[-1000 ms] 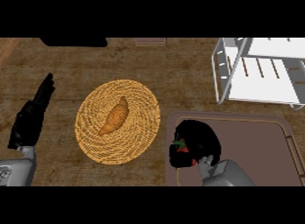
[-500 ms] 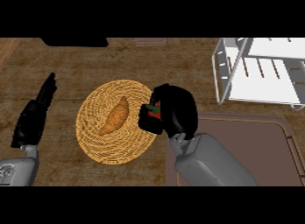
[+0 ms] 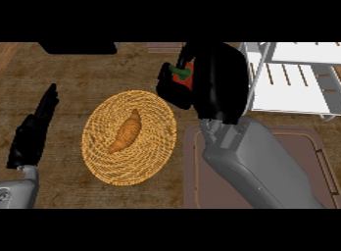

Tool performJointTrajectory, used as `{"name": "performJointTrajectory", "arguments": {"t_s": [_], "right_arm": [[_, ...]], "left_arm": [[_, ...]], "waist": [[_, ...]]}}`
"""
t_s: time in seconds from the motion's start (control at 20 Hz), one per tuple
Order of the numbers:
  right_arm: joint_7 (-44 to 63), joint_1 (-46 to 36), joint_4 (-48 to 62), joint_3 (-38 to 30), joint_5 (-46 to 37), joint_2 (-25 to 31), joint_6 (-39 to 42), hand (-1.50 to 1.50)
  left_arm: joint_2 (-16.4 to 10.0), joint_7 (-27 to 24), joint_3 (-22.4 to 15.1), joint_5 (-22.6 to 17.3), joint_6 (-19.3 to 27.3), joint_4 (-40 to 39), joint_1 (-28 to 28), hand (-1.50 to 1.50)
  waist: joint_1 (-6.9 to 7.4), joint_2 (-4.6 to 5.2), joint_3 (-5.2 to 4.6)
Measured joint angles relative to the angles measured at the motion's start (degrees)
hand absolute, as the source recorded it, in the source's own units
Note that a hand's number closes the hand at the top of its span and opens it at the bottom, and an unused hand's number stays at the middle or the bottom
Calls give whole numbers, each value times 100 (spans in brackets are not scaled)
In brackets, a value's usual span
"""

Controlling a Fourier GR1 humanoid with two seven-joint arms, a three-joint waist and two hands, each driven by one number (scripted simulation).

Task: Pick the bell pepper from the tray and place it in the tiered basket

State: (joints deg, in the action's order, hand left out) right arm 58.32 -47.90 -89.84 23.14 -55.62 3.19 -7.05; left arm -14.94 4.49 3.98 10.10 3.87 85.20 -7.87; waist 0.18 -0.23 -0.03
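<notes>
Head view: red, green-stemmed bell pepper (image 3: 187, 70) in right hand (image 3: 220, 83).

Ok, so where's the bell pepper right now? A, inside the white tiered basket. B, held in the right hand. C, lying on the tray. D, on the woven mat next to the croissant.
B: the right hand is curled round the red bell pepper, which is off the tray and to the left of the tiered basket, not in it.
</notes>
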Motion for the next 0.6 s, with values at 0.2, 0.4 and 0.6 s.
{"name": "performJointTrajectory", "arguments": {"t_s": [0.2,0.4,0.6], "right_arm": [[12,-478,-1,-392,-86,308,628,150],[-234,-556,-67,-942,267,542,1003,150],[-711,-704,300,-1366,514,762,1157,150]], "left_arm": [[54,-27,10,30,36,-46,-14,0],[72,-41,27,79,31,-137,-87,0],[93,-96,41,97,8,-137,-87,0]], "waist": [[-16,3,-1],[-17,11,1],[4,20,1]]}}
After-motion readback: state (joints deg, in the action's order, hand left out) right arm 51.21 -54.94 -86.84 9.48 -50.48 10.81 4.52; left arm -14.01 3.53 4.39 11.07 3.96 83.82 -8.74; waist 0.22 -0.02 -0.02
